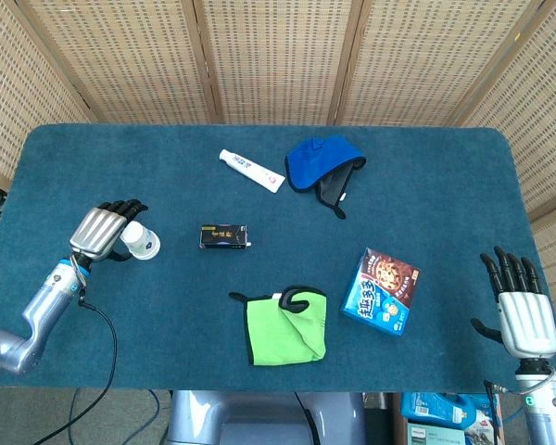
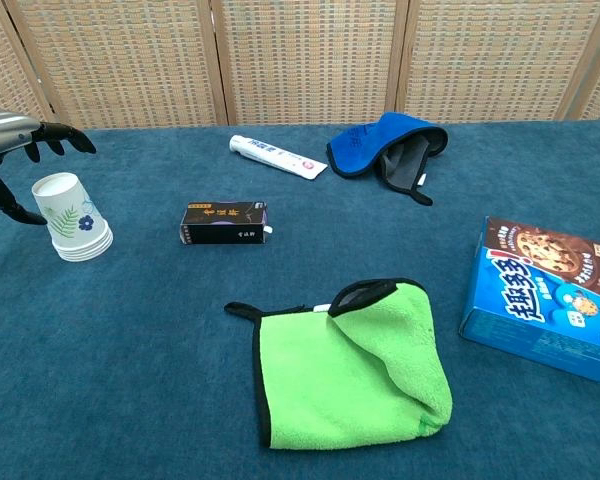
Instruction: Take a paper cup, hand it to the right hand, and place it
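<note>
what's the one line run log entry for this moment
phase: reach | left hand: open, fingers around top of paper cup stack, no grip | right hand: open at table edge | handover: not yet
</note>
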You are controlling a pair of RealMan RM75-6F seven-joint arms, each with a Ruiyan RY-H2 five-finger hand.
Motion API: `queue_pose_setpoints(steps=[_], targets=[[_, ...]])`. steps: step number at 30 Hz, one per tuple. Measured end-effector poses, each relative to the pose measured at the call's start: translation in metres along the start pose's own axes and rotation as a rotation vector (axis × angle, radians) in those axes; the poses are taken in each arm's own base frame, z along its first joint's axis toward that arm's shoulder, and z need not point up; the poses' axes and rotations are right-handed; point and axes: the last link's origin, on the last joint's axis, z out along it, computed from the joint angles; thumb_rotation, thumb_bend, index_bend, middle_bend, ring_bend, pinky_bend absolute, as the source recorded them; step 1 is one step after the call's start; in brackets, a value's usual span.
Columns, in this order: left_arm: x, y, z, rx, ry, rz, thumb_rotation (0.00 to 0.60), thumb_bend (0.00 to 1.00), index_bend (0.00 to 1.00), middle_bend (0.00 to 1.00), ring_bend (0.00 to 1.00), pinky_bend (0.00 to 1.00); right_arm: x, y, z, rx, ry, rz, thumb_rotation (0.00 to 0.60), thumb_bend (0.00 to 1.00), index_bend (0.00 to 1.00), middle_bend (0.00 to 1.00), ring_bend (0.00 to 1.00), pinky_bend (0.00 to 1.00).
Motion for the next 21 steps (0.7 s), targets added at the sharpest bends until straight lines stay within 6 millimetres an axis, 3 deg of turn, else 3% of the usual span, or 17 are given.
queue_pose_setpoints(steps=[21], targets=[[-0.005,-0.004,0.014,0.035,0.017,0.01,0.6,0.11,0.53,0.5,0.48,0.47,-0.004,0.002,0.004,-0.012,-0.018,0.002,0.6,0.0,0.0,0.0,0.0,0.0]])
